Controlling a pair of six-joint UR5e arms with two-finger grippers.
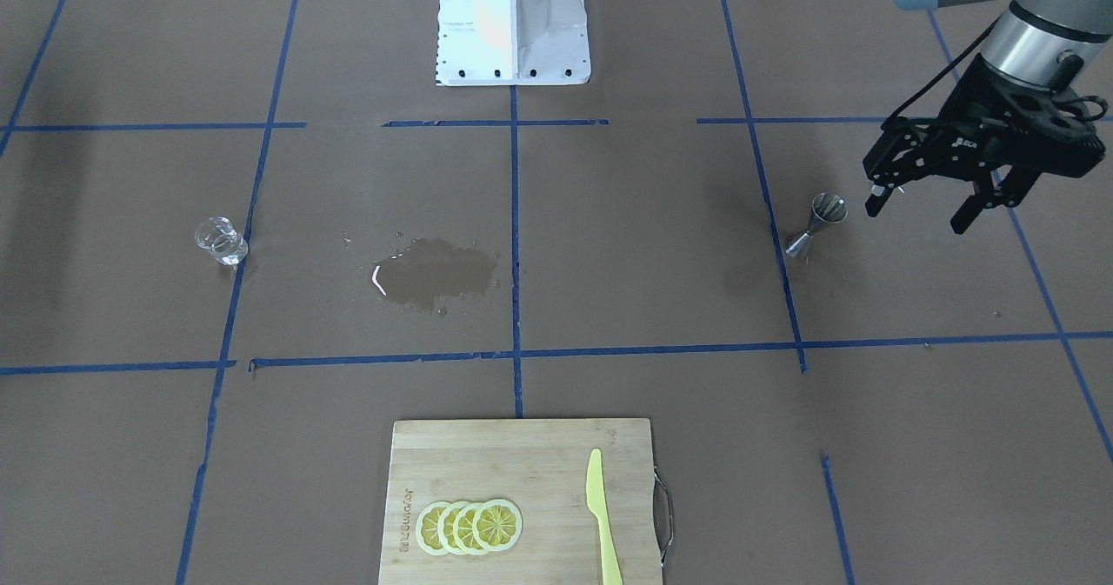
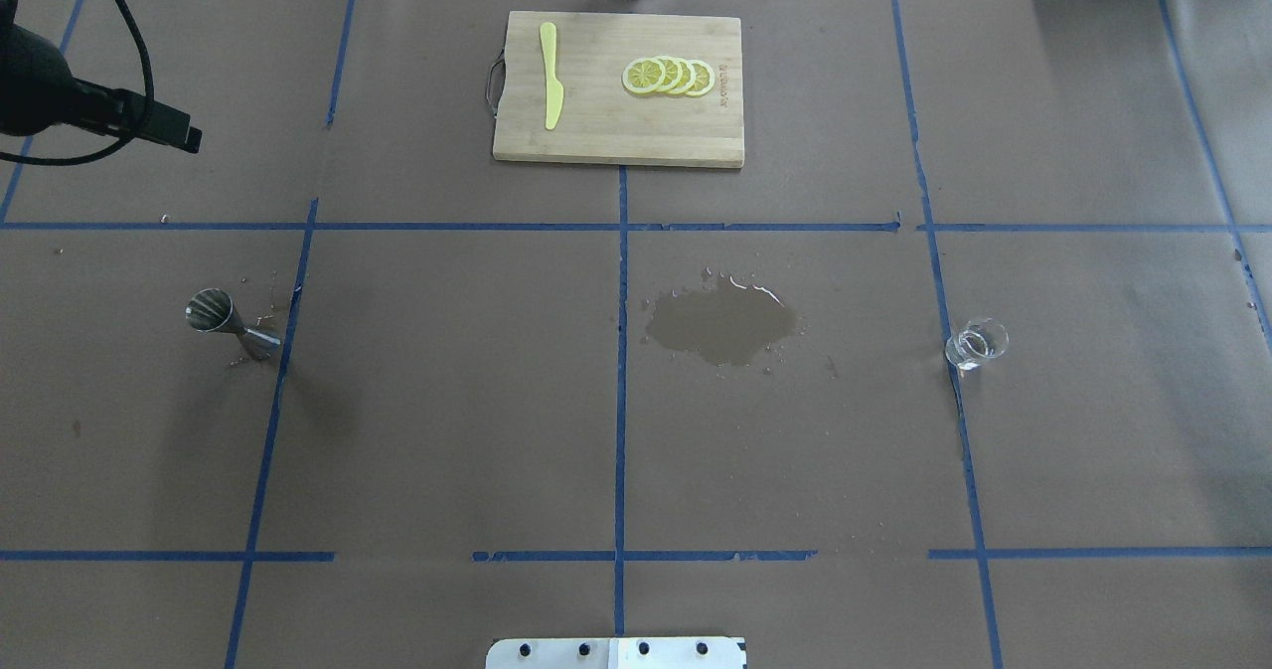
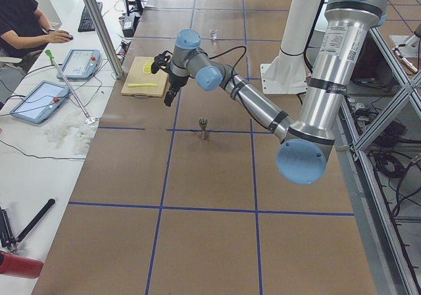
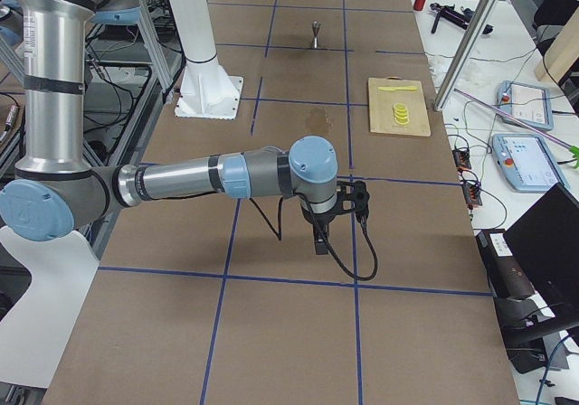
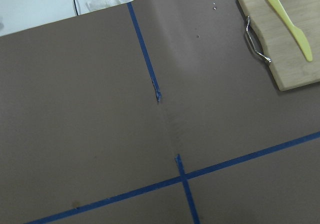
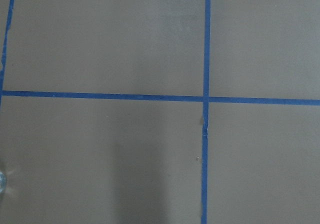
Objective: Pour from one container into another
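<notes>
- Clock calls are from the robot's side, 12 = away from the base [image 2: 616, 652].
- Table [image 2: 447, 430]: brown paper with a blue tape grid, and most of it is open.
- Puddle [image 2: 720, 326] sits just right of centre, between the two containers and touching neither.
- Board [image 2: 616, 122] is at 12, against the far edge. It carries a yellow knife [image 2: 551, 78] and lemon slices [image 2: 668, 76].
- Jigger [image 1: 816, 224] is at 9, upright, just beside a tape line [image 2: 278, 371]. A few drops lie by it, with bare paper on all sides.
- Tumbler [image 1: 219, 241] is at 3, upright on a tape line, well apart from the jigger. I can't tell whether it holds liquid.
- Left gripper [image 1: 920, 211] hangs in the air at roughly 10–11 from the jigger, out toward the table's left end. It is near the jigger but touches nothing.
- Its jaws are spread wide and empty, with the fingertips [image 1: 874, 207] angled down.
- The tumbler is across the whole table from the left gripper, at about 3–4.
- Right gripper [image 4: 319, 238] is high over bare paper at the table's right end and shows only in the side view. It is wide open, but I can't tell where the tumbler sits relative to it.
</notes>
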